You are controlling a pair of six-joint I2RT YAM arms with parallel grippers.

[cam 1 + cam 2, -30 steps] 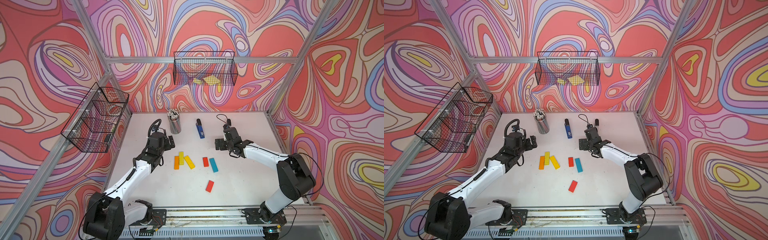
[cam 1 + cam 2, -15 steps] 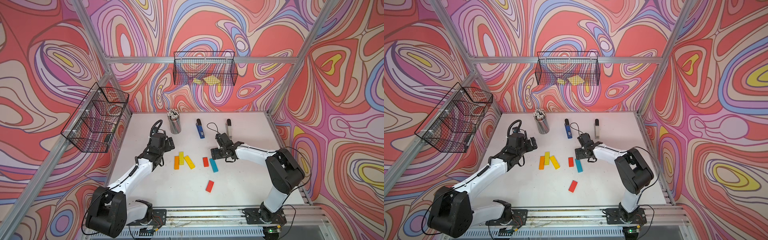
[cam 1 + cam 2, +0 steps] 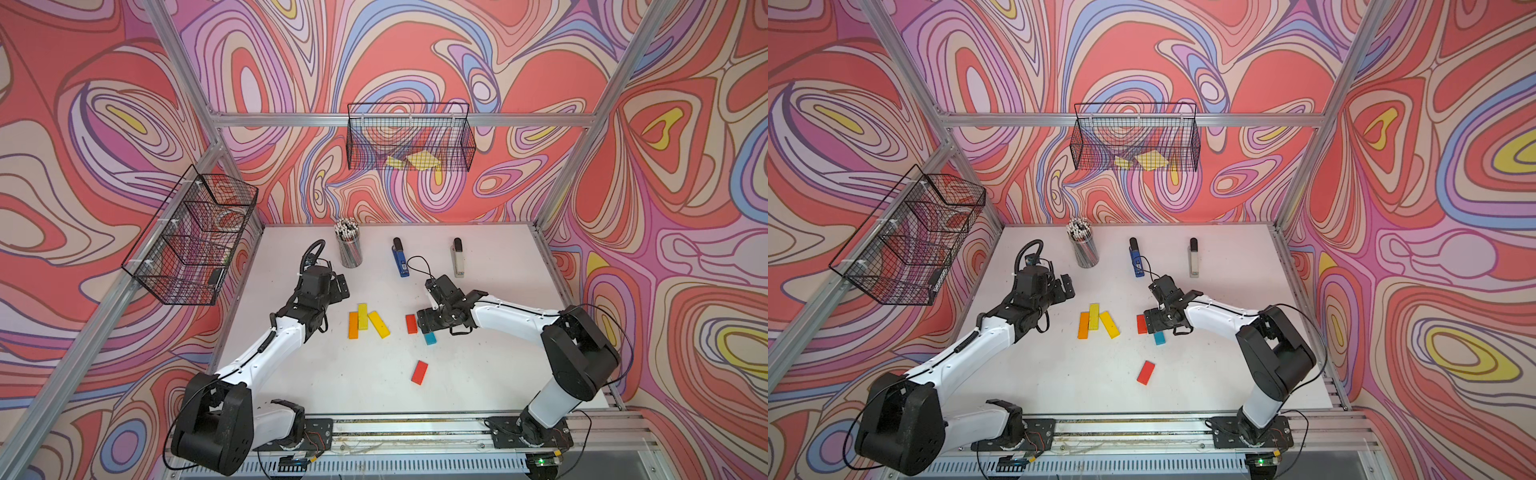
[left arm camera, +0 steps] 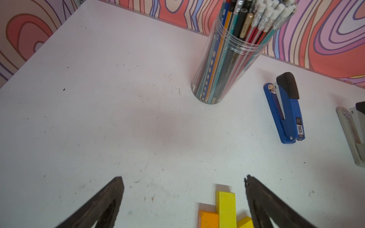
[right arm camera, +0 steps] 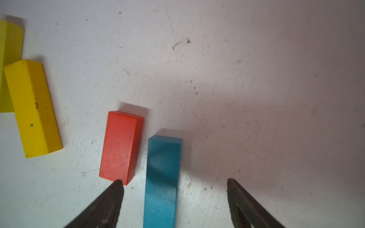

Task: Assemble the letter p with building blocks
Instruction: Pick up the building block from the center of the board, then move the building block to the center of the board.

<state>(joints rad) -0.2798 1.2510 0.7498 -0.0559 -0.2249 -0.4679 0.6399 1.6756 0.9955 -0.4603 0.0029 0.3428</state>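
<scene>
While no blocks yet meet in the shape of the letter p, the job looks to be at its first pick. The white worktop (image 3: 478, 386) carries the six building blocks (image 3: 1093, 316) loose near its middle. The right claw (image 5: 174, 181) sits low over the light blue block (image 5: 162, 177), jaws apart and astride it with a gap on each side, gripping nothing. The left claw (image 4: 183, 177) hangs wide open and empty just beside a cluster of the orange block (image 3: 353, 325) and two yellow blocks (image 3: 378, 324), which seem to touch. A red block (image 5: 120, 148) lies just beside the blue one. A second red block (image 3: 419, 372) lies apart, nearer the robot.

The next move, I judge, is to close on the blue block's long sides and lift. That needs care, because one fingertip (image 5: 116, 189) sits at the red neighbour's corner and could nudge it.

Both top views give the whole layout, with the pencil cup (image 3: 350, 251), blue stapler (image 3: 401, 262) and beige stapler (image 3: 458, 259) at the back. There the claw body hides most of the blue block. Only the right wrist view shows the gaps between jaws and block. The left wrist view shows just the ends of the cluster between its jaws.
</scene>
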